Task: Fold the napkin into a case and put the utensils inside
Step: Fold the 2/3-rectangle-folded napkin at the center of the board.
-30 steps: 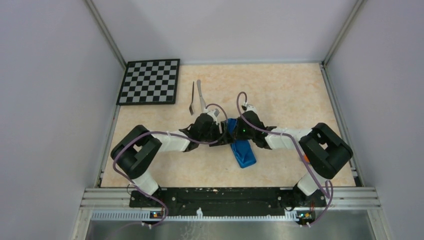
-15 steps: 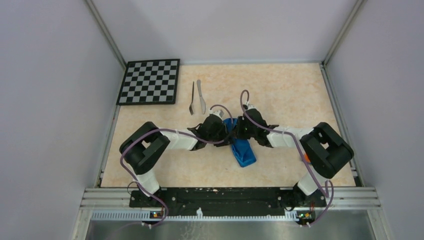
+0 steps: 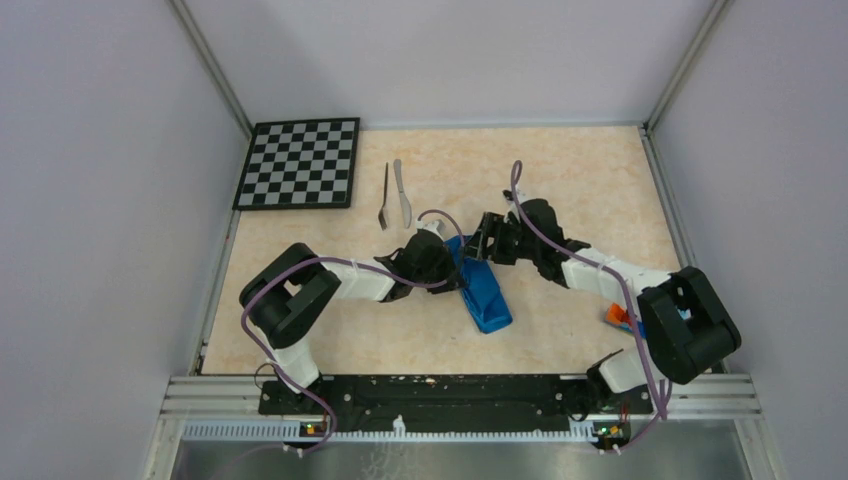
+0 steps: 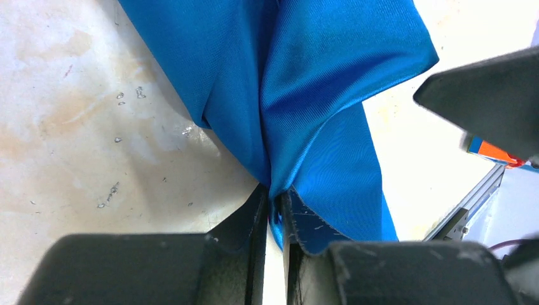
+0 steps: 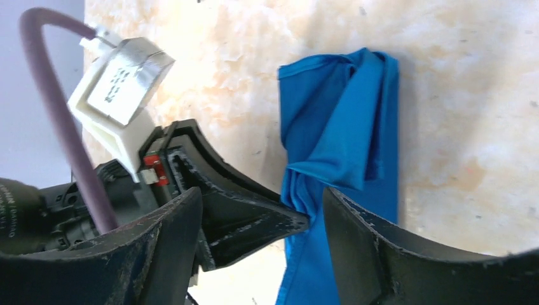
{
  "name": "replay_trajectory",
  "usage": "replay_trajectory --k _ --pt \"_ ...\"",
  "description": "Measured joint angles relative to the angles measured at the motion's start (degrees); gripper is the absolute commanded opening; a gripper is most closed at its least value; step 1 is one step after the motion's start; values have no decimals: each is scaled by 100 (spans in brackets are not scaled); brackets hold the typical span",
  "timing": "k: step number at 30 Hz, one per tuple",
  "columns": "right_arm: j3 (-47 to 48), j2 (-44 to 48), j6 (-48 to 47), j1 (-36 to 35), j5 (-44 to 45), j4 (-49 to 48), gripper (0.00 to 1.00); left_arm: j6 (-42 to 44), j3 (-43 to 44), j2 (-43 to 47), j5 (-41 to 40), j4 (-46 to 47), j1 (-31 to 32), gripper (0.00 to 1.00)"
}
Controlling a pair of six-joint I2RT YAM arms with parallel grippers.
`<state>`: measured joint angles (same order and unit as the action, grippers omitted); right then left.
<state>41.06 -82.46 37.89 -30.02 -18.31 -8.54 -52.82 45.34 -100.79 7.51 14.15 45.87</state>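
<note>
The bright blue napkin (image 3: pixel 485 297) lies mid-table as a narrow, crumpled folded strip. My left gripper (image 3: pixel 455 266) is at its far left edge and is shut on a pinched fold of the cloth (image 4: pixel 274 202). From that pinch the napkin (image 4: pixel 305 95) bunches away. My right gripper (image 3: pixel 488 238) hovers over the right edge of the strip's far part, open, with nothing held (image 5: pixel 260 194). Below it lie the napkin (image 5: pixel 343 127) and the left gripper's fingers (image 5: pixel 254 213). The dark fork (image 3: pixel 384 197) and pale knife (image 3: pixel 402 192) lie side by side farther back left.
A black-and-white checkerboard (image 3: pixel 298 163) lies in the far left corner. A small orange thing (image 3: pixel 617 315) sits by the right arm's base. Grey walls and metal rails (image 3: pixel 660 190) enclose the table.
My right gripper has opened, let go of the napkin and pulled back toward the far right. My left gripper has closed on the napkin's edge.
</note>
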Motion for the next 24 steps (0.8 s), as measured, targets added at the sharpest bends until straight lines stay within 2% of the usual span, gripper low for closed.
replay_trajectory --k 2,6,11,15,24 --pt "-13 -2 -15 164 -55 94 76 0 0 0 0 0 0 18" --pt "-177 2 94 549 -214 -50 77 2 0 0 2 -2 0 17" --pt "-282 -125 133 769 -452 -258 70 2 0 -2 11 -2 0 16" --pt "-293 -308 127 769 -586 -444 59 4 0 -2 11 -4 0 15" --pt "-321 -479 131 769 -706 -667 51 31 0 -2 11 -11 0 13"
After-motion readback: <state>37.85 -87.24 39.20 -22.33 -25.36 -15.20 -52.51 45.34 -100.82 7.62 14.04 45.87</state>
